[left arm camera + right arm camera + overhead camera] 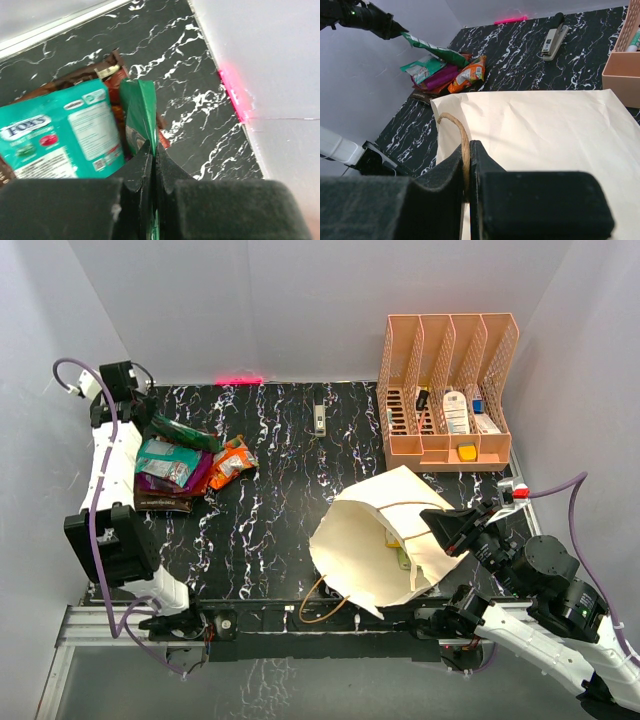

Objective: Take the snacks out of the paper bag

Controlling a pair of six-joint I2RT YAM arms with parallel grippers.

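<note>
The left fingers (142, 167) pinch a green foil packet (140, 107) above the heaped coloured snack packets (185, 465) at the far-left corner of the counter (270, 510). The right fingers (452, 172) clamp the brown cord handle (460, 130) of the cream paper bag (365, 530), where a greenish item (402, 558) seems left inside.

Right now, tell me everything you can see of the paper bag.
The paper bag is large, made of creased cream kraft paper. It lies tilted on its side on the black marbled table, near the front edge, with its mouth open toward the front left. The right fingers are shut on one brown cord handle. The other handle loops over the table's near edge. Something yellow-green shows inside.
</note>
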